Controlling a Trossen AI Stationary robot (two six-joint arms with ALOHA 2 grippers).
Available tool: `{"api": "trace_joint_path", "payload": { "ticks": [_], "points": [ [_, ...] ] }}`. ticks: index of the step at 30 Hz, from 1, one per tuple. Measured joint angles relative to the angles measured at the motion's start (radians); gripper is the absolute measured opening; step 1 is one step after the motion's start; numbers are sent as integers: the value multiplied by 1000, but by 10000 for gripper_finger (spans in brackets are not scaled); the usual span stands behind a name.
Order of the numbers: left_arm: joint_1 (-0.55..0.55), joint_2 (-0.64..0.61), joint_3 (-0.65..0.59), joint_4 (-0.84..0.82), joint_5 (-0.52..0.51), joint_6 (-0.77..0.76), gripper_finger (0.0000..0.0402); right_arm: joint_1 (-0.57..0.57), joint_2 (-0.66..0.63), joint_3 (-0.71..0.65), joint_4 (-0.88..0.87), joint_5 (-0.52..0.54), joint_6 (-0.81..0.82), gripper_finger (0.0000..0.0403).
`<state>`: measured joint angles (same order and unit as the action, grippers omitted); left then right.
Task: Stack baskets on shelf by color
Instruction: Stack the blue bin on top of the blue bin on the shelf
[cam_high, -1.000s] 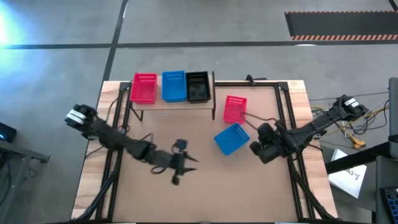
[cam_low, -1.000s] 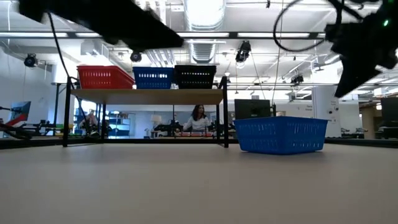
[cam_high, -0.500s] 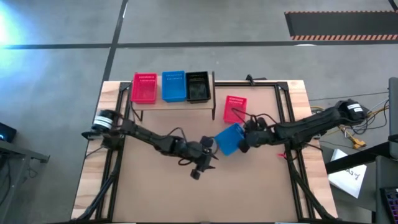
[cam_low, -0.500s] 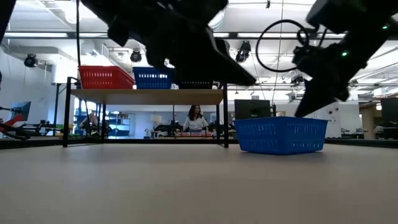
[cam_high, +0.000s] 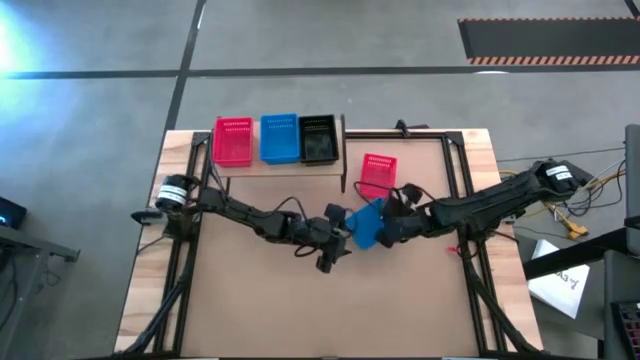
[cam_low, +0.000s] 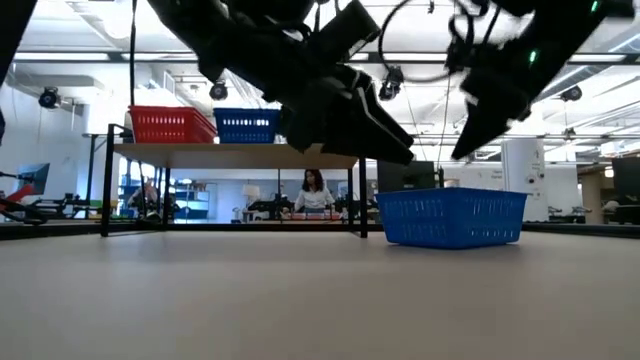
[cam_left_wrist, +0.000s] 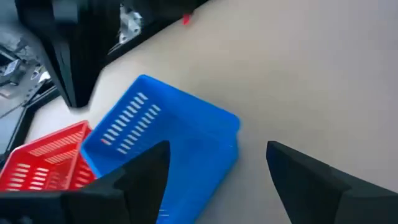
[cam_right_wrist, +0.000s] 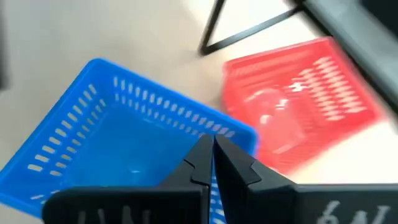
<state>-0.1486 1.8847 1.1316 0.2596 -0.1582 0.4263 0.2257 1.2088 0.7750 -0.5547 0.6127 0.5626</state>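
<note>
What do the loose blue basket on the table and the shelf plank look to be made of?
The blue rectangular slotted basket looks like moulded plastic: uniform saturated colour, a slight sheen, and regular slots cut through thin walls. The light wooden shelf plank appears to be pale wood or wood laminate, matte; its grain cannot be made out.

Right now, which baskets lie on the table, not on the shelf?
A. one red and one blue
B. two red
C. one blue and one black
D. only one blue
A: the red basket and the blue basket lie on the table right of the shelf, with the left pincer and right pincer on either side of the blue one.
</note>
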Motion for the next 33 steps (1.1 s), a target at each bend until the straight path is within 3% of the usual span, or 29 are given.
{"api": "trace_joint_path", "payload": {
  "ticks": [6, 16, 23, 29, 33],
  "points": [
    [77, 62, 39, 14, 182, 0, 226, 160, -23, 108, -252, 108, 199, 8],
    [87, 177, 133, -105, 161, 0, 206, 469, 26, 39, -169, 292, 471, 9],
    [65, 163, 133, -120, 148, -2, 112, 601, 155, 23, -120, 392, 625, 9],
    [22, 123, 138, -147, 146, -4, 17, 660, 255, 23, 21, 410, 609, 9],
    [-47, 57, 138, -154, 121, -52, 8, 689, 288, 24, 73, 416, 576, 9]
  ]
}}
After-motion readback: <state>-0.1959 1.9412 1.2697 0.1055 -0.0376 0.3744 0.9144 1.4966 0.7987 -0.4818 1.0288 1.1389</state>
